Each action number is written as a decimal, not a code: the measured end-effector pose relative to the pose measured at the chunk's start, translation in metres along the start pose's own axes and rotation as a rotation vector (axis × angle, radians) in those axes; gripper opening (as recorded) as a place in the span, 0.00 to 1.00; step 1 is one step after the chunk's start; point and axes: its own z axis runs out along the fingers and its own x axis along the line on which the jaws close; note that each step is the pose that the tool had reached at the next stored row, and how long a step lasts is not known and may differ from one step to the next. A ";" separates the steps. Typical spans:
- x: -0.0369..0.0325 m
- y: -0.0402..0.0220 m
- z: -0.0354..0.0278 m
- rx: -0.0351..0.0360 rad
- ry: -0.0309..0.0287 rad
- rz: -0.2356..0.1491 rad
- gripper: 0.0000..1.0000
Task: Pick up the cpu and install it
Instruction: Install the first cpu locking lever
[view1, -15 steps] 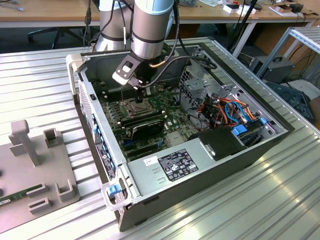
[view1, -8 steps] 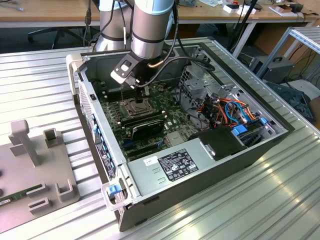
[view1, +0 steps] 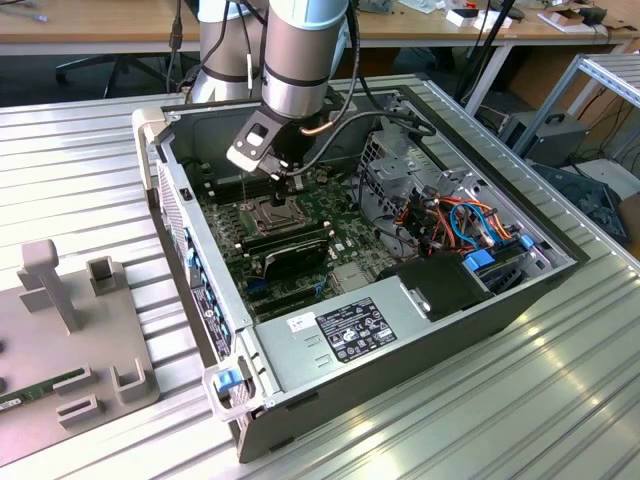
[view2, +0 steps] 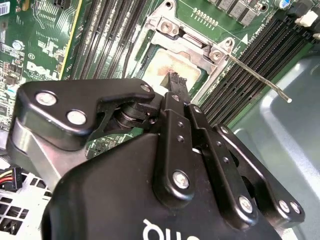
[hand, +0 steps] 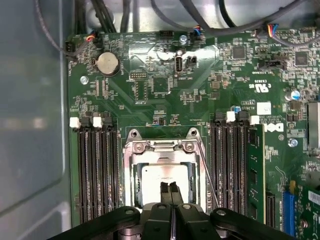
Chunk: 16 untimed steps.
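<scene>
We judge the job nearly done: the cpu lies seated in the socket, frame unlatched, and our gripper hovers over it, jaws pressed together, holding nothing.

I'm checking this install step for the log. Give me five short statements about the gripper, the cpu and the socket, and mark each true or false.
1. The gripper is over the cpu in the first wrist view. True.
2. The socket's metal frame is folded shut over the cpu. False: the frame stands open and the cpu's silver face is exposed.
3. The gripper's fingertips are spread wide apart. False: they sit together, nearly touching.
4. Memory slots run along both sides of the socket. True.
5. The computer case has its side panel closed. False: in the exterior view the case lies open with the arm reaching into it.
</scene>
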 end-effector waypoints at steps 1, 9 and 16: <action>0.0000 0.0000 0.0000 0.0000 0.0000 0.000 0.11; 0.0000 0.0000 0.0000 0.0005 0.0011 -0.036 0.11; 0.0000 0.0000 0.0001 0.0023 0.0048 -0.157 0.11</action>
